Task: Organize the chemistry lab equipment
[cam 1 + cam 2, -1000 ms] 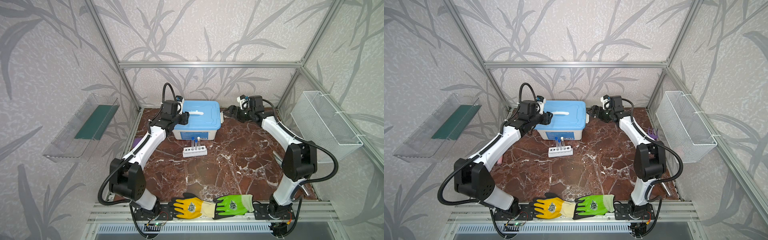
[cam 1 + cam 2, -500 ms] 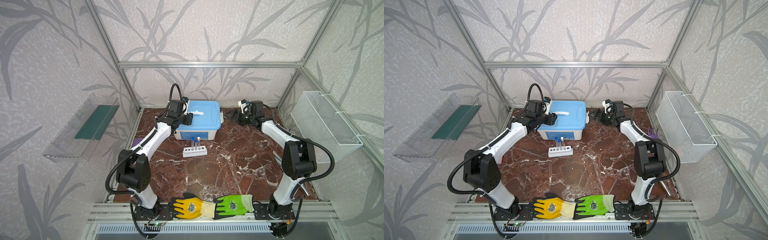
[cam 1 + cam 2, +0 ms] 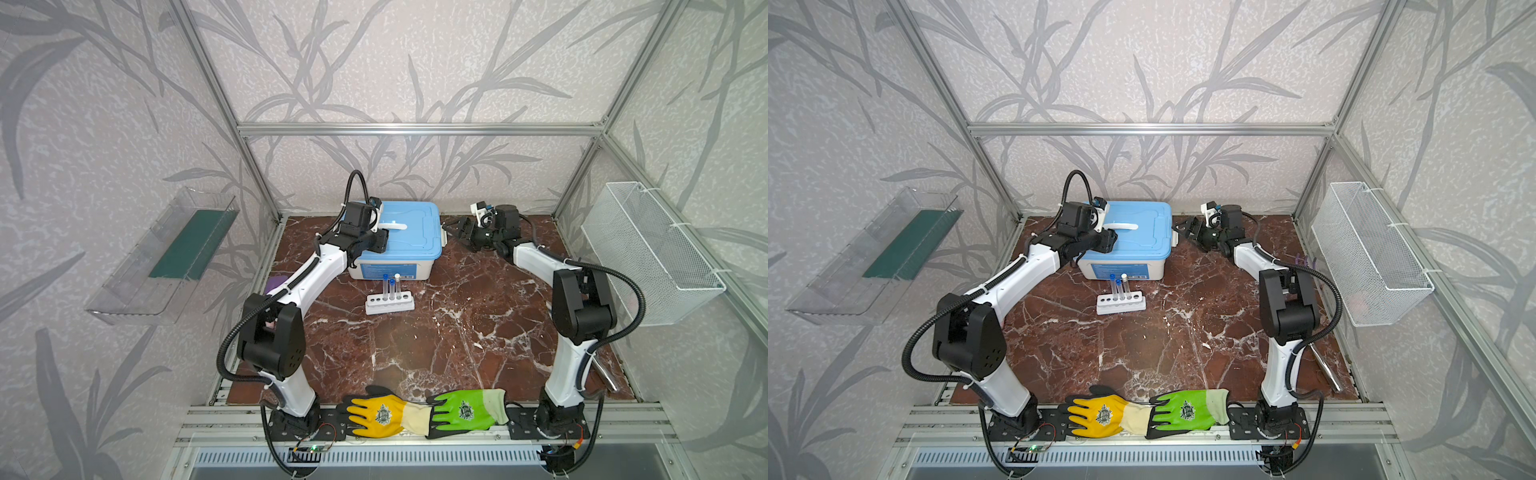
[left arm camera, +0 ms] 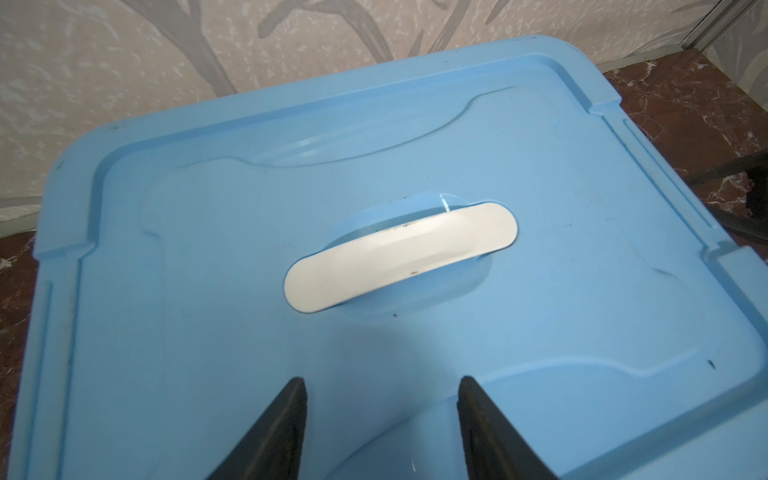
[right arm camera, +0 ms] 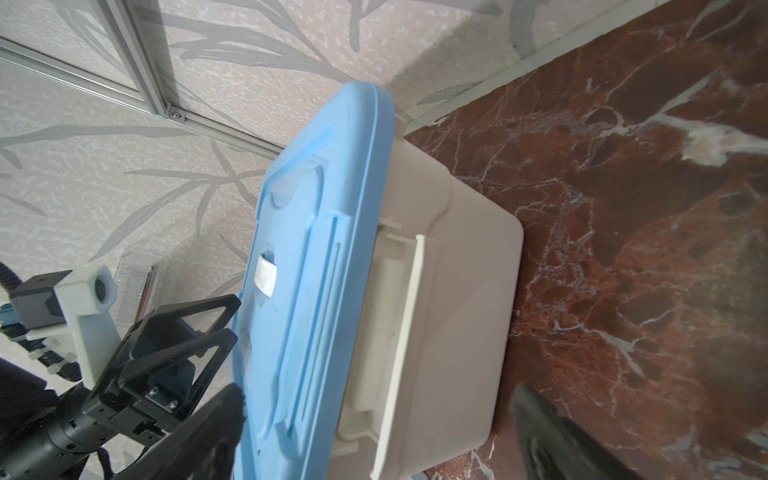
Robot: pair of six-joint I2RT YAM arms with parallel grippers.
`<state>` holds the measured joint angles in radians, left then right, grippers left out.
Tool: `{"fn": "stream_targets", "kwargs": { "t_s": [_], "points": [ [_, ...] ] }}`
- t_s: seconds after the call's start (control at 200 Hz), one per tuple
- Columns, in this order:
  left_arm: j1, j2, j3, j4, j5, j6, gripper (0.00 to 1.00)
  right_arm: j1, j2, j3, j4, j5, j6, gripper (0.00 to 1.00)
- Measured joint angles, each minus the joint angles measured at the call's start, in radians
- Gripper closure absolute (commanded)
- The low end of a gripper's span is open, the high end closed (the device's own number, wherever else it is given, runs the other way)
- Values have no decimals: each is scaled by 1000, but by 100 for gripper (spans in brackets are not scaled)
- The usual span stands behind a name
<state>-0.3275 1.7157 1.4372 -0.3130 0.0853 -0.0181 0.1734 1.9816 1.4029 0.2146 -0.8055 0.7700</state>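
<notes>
Both top views: a brown marble table [image 3: 436,345] inside a framed cell with leaf-patterned walls; entries run from left to right
Wall shelf [image 3: 166,257]: clear plastic with a green mat in it; fixed to the left wall, off the table
Left gripper [image 3: 380,242]: over the left part of the blue lid, short of the white handle; in the left wrist view its fingers [image 4: 286,419] stand a middling way apart with only bare lid between them; it holds nothing
Storage box [image 3: 422,272]: white body at the back of the table against the rear wall; blue lid [image 3: 415,241] sitting on it; white handle [image 4: 401,257] lying flat in the lid's middle recess
White six-hole rack [image 3: 390,305]: on the table just in front of the box, between the two arms, touched by neither
Test tubes [image 3: 392,289]: three standing upright in the rack, two blue-capped and one white-capped; empty holes show at the rack's left end
Gloves: yellow glove [image 3: 374,413] and green glove [image 3: 465,409] on the front rail, the yellow cuff meeting the green fingers
Right gripper [image 3: 457,230]: just beside the box's right end; in the right wrist view its fingers [image 5: 552,432] are spread wide, one by the lid, one on the table side, with the white side latch [image 5: 399,340] between them; whether they touch the box I cannot tell; it grips nothing
Metal tweezers [image 3: 1325,368]: on the table by the right arm's lower link, partly hidden by it
Wire basket [image 3: 648,253]: white mesh, hung on the right wall
</notes>
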Motion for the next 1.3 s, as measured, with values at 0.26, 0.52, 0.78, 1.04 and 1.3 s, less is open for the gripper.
{"fn": "stream_targets", "kwargs": {
  "t_s": [0.26,0.52,0.78,1.04,1.3],
  "points": [
    [0,0,-16,13,-9,0,42,32,48,5,89,-29,51,1],
    [0,0,-28,29,-9,0,43,59,64,25,89,-34,58,0],
    [0,0,-42,57,-9,0,43,70,69,55,69,-26,63,9],
    [0,0,-48,72,-8,0,43,72,76,79,17,-18,53,20],
    [0,0,-54,84,-4,0,43,76,76,122,-102,21,-23,32]
  ]
}}
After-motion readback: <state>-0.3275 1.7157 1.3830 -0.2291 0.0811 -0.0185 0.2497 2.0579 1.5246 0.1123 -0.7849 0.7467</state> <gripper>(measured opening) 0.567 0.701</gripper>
